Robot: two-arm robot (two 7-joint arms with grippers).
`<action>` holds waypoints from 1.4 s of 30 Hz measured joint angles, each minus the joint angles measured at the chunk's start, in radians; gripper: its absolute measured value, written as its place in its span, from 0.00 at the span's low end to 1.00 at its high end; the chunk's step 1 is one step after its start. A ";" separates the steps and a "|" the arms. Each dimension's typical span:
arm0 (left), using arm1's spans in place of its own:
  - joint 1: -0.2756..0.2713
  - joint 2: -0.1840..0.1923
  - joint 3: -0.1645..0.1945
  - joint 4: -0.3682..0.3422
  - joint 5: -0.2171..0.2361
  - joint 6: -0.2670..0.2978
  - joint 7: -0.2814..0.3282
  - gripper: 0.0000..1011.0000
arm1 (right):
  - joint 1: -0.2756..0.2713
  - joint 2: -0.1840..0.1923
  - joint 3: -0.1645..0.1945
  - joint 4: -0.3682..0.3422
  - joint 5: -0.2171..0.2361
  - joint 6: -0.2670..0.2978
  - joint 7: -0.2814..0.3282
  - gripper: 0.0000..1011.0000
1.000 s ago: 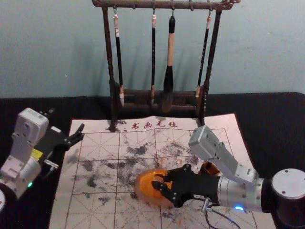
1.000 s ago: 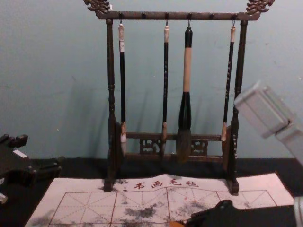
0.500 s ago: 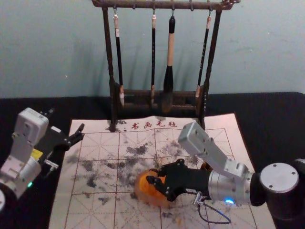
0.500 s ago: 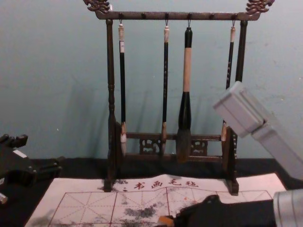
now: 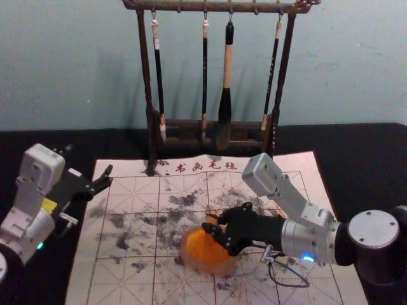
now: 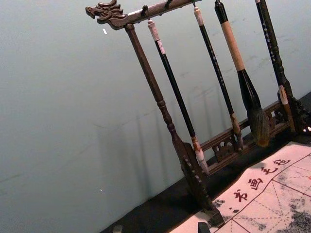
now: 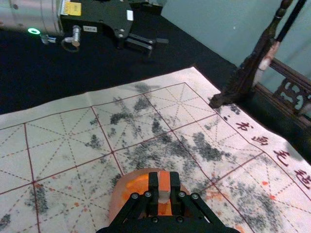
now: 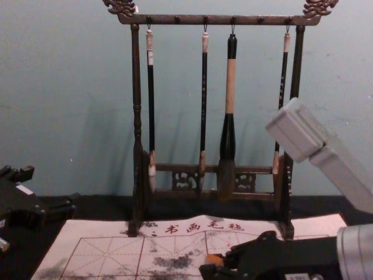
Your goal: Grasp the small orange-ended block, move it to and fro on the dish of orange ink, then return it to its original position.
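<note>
My right gripper (image 5: 210, 223) is shut on the small block (image 5: 212, 218), over the far edge of the orange ink dish (image 5: 206, 253). In the right wrist view the block (image 7: 164, 186) stands between the fingertips of my right gripper (image 7: 164, 188), with the dish (image 7: 118, 199) behind and below it. The chest view shows the block's orange end (image 8: 214, 258) at the tips. Whether block and ink touch, I cannot tell. My left gripper (image 5: 89, 164) is parked open at the left; its fingertips (image 6: 160, 228) stand apart in the left wrist view.
A dark wooden rack (image 5: 152, 127) with several hanging brushes (image 5: 226, 82) stands at the back. The gridded, ink-stained felt mat (image 5: 127, 197) covers the middle of the black table (image 5: 375, 165).
My right gripper first moved left with the block, then back toward the rack and slightly right, showing more of the dish. The left arm has stayed still.
</note>
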 joint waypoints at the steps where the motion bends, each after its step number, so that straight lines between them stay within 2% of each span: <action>1: 0.000 0.000 0.000 0.000 0.000 0.000 0.000 0.99 | -0.001 0.002 0.004 0.000 0.000 0.001 -0.001 0.10; 7: 0.000 0.000 0.000 0.000 0.000 0.000 0.000 0.99 | -0.012 0.013 0.018 -0.005 0.005 0.003 -0.002 0.10; 20: 0.000 0.000 0.000 0.000 0.000 0.000 0.000 0.99 | -0.067 0.064 0.041 -0.077 0.037 0.013 0.013 0.10; 32: 0.000 0.000 0.000 0.000 0.000 0.000 0.000 0.99 | -0.073 0.069 0.012 -0.105 0.048 0.014 0.032 0.10; 42: 0.000 0.000 0.000 0.000 0.000 0.000 0.000 0.99 | -0.043 0.049 -0.014 -0.084 0.031 0.015 0.032 0.10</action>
